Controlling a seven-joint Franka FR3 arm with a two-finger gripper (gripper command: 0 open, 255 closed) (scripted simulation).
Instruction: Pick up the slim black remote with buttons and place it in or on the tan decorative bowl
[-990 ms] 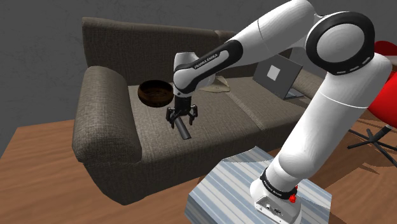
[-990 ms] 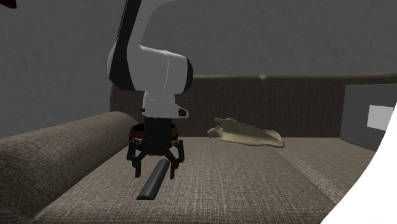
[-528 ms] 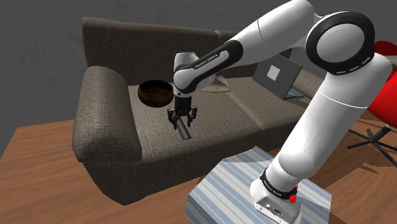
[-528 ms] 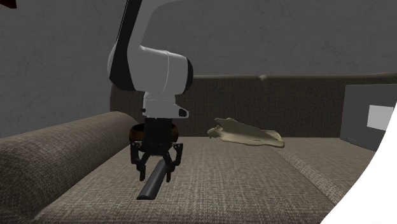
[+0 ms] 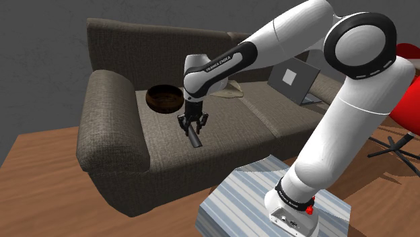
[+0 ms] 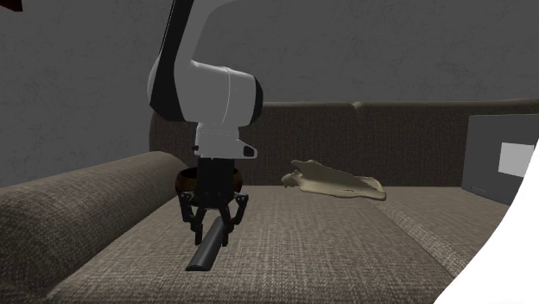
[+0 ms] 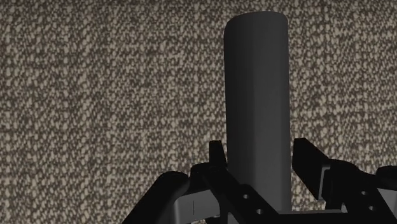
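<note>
Down on the remote, not clamped

Low over the sofa [image 5: 235, 124] seat, the hand [image 5: 192, 128] straddles the slim dark remote [image 5: 195, 139], which lies flat on the cushion. Its fingers [image 7: 217, 154] stand slightly apart, close at either side, with a thin gap at one. The dark brown bowl [image 5: 165, 98] sits beyond, near the armrest.

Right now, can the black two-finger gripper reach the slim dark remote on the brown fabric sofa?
Probably yes: the gripper sits low over one end of the remote, with nothing between them.
</note>
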